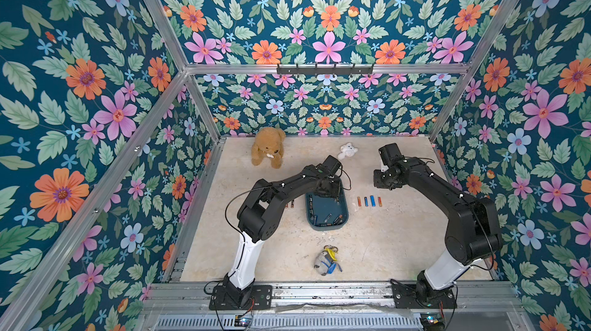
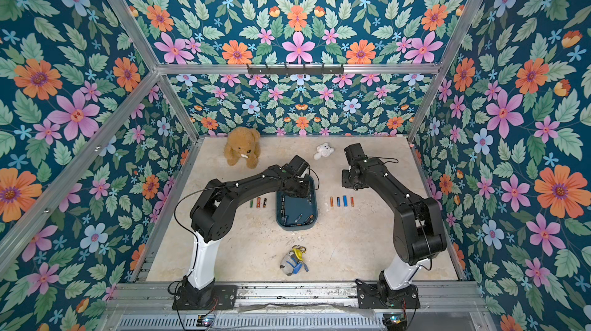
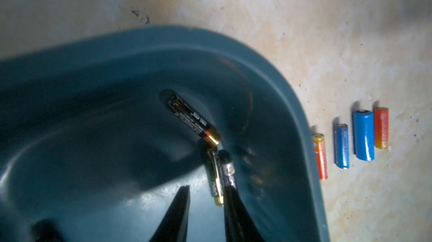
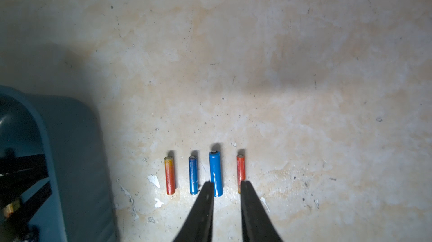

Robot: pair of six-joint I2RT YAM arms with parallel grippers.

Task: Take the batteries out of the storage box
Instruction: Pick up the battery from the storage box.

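Reaching into the far end of the storage box (image 3: pixel 268 70), the left pincer (image 3: pixel 207 188) stands at a narrow gap and clamps nothing: box floor shows between its fingers. Against the inner face of one finger lie two dark cells (image 3: pixel 216 177), side by side and touching, close to the curved wall. A black cell (image 3: pixel 194 121) with a copper end lies just beyond, and that end appears to touch them. More loose cells (image 1: pixel 326 219) rest at the near end of the box.

The right pincer (image 4: pixel 226 183) hovers, also narrowly parted and empty, over a row of four cells (image 1: pixel 369 201) laid parallel on the tabletop (image 1: pixel 383 243) just right of the box. A row of three cells (image 2: pixel 258 202) lies just left of it.

Handling, as judged: each cell is light, rigid and smooth-skinned. It will likely roll, or squirt out if pinched near an end. Grip should be taken across the barrel at mid-length, with the fingers square to the long axis. The touching pair calls for care, since a closing finger may catch both or push one up the wall. Taking the cell nearer the open floor appears safer. Crushing is not a concern.
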